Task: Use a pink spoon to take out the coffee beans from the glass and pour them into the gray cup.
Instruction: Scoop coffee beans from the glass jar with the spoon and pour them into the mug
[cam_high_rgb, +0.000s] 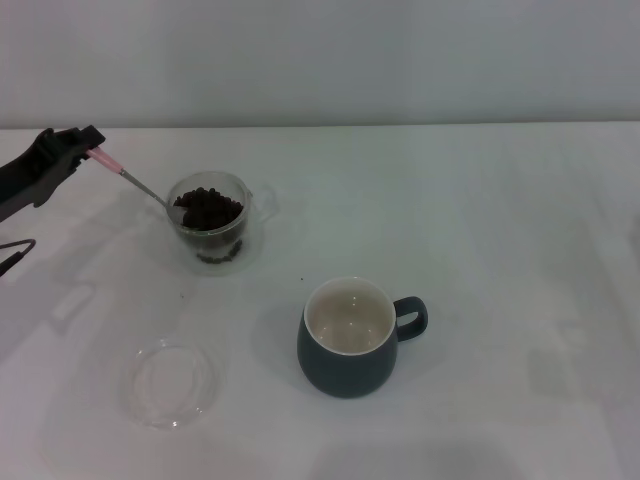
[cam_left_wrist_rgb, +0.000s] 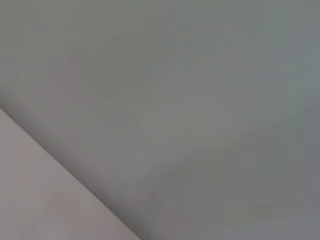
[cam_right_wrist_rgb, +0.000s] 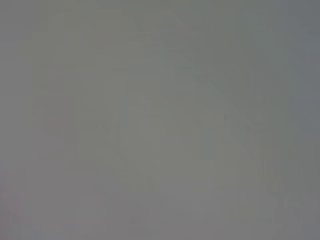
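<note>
Coffee beans (cam_high_rgb: 209, 210) heaped in glass (cam_high_rgb: 236, 250); gray cup (cam_high_rgb: 345, 362) empty; left tool (cam_high_rgb: 88, 143) grips pink spoon (cam_high_rgb: 128, 176).

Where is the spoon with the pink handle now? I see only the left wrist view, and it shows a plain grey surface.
Observer: The left gripper holds the pink-handled metal spoon, at the table's far left.
Operator: Is its bowl inside the small clear glass cup?
Observer: Yes, it reaches into the small clear glass cup, among the dark brown coffee beans.
Operator: Is the rounded blue-gray ceramic mug filled?
Observer: No, the rounded blue-gray ceramic mug shows only its cream inside; it stands nearer the robot, right of the glass.
</note>
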